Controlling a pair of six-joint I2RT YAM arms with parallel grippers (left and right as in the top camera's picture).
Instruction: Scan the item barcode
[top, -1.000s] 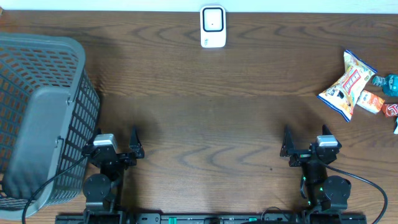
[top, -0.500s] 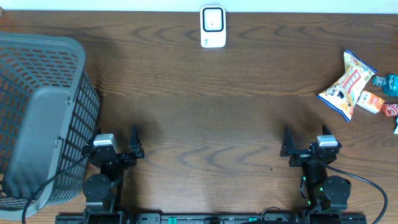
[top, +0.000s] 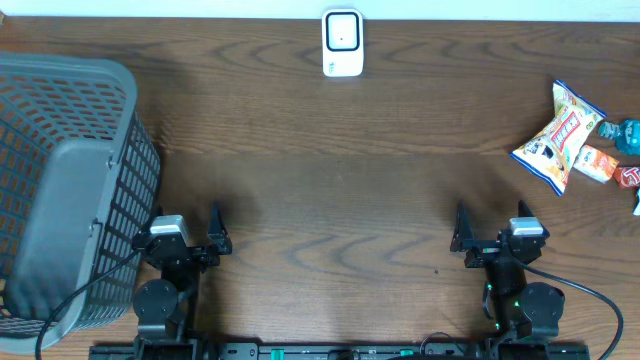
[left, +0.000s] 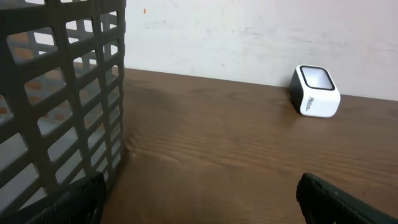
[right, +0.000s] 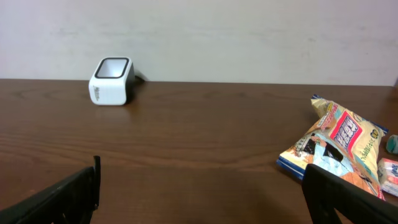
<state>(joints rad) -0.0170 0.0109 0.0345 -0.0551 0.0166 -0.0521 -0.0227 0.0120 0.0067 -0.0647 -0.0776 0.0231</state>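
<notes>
The white barcode scanner (top: 342, 43) stands at the table's far edge, also seen in the left wrist view (left: 316, 91) and the right wrist view (right: 112, 81). A yellow and blue snack bag (top: 558, 137) lies flat at the far right and shows in the right wrist view (right: 336, 140). My left gripper (top: 188, 222) rests near the front edge beside the basket, open with nothing between its fingers (left: 199, 202). At the front right, my right gripper (top: 490, 222) is also open and empty (right: 199, 196), well short of the bag.
A large grey mesh basket (top: 60, 190) fills the left side, its wall close to my left gripper (left: 62, 93). Small packets, one orange (top: 600, 162) and one teal (top: 628, 132), lie beside the snack bag at the right edge. A pale wall runs behind the table.
</notes>
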